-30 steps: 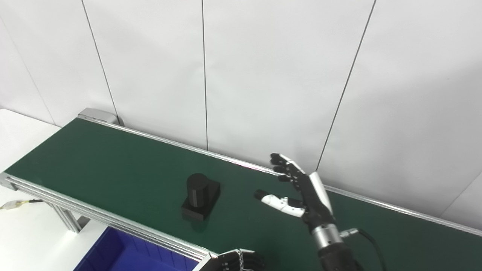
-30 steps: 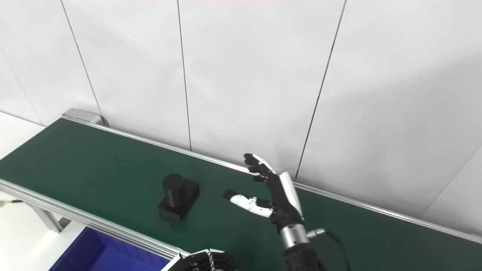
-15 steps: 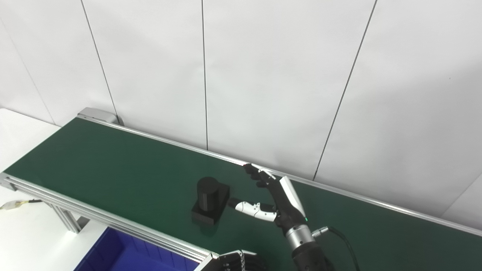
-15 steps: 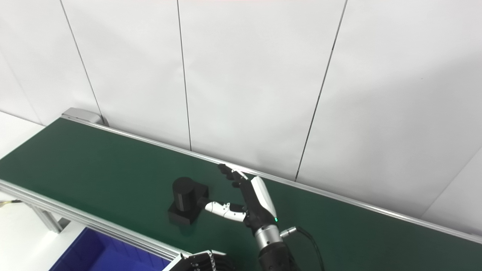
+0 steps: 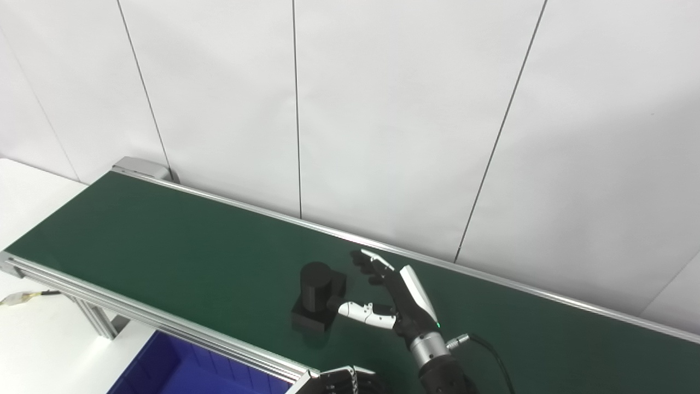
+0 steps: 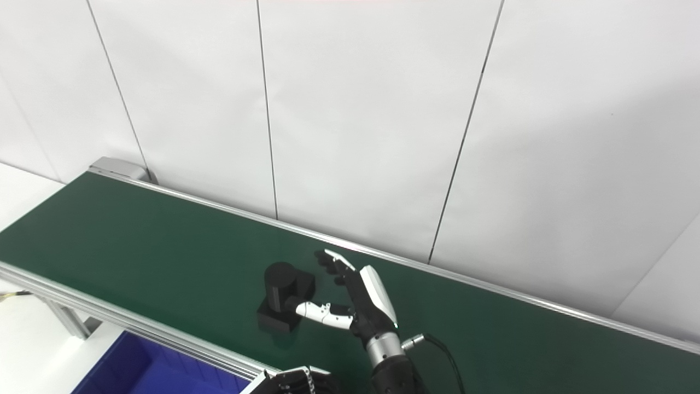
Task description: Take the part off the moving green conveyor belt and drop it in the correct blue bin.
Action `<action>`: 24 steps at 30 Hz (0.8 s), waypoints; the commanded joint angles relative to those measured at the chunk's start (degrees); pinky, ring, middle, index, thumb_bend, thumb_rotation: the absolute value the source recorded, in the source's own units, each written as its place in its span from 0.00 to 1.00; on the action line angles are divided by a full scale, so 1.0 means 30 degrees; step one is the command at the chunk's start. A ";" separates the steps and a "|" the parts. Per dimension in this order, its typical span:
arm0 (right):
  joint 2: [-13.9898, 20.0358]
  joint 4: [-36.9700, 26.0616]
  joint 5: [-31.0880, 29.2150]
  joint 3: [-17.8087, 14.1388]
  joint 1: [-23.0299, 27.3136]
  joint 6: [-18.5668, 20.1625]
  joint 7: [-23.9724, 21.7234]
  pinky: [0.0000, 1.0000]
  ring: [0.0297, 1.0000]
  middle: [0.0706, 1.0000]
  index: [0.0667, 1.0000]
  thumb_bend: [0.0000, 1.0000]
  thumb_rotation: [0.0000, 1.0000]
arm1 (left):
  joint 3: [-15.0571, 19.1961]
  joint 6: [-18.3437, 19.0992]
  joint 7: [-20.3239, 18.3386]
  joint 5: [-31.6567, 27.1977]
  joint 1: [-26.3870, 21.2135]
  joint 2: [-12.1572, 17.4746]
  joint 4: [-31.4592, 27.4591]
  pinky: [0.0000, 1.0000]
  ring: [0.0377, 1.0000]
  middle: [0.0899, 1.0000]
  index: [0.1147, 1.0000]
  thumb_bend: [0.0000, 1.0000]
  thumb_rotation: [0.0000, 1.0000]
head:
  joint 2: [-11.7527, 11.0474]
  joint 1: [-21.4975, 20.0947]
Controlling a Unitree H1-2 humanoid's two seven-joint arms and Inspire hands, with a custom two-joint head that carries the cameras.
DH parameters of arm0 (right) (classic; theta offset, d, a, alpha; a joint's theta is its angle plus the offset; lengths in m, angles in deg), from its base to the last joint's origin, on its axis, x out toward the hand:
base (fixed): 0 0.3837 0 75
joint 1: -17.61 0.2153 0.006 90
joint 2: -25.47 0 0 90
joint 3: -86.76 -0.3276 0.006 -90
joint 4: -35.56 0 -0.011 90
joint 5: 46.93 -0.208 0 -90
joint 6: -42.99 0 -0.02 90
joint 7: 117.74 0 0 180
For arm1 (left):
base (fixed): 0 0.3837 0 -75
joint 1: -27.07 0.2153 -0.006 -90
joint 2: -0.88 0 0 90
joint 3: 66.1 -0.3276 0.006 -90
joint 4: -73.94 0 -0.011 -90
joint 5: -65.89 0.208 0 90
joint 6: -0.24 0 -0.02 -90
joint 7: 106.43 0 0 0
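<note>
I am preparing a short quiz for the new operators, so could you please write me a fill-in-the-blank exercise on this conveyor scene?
1. The black part rests on a belt whose colour is ____.
2. The hand beside the part, fingers apart, is the ____ hand.
3. The bin below the belt's near rail is ____ in colour.
4. The left hand shows only at the ____ edge of the picture.

Missing words: green; right; blue; bottom

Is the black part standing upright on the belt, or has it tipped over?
Upright. The black part rests on its flat square base on the green belt, its cylinder pointing up. The open right hand is beside it.
</note>
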 commanded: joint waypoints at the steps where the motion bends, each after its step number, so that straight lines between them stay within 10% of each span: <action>1: -0.0312 0.0016 0.0057 0.0094 0.0944 -0.1145 0.0528 0.81 0.85 0.83 0.84 0.73 0.45 | -0.0076 -0.0750 -0.0185 -0.0301 -0.0248 -0.0149 -0.0293 0.63 0.65 0.64 0.63 0.92 0.61 | 0.0040 0.0027; 24: -0.0228 0.3217 0.0558 0.0346 0.1903 -0.1119 0.1779 0.77 0.82 0.83 0.85 0.75 0.42 | -0.0235 -0.0821 -0.0227 -0.0438 -0.0129 -0.0203 -0.0414 0.62 0.64 0.63 0.62 0.91 0.61 | 0.0204 0.0126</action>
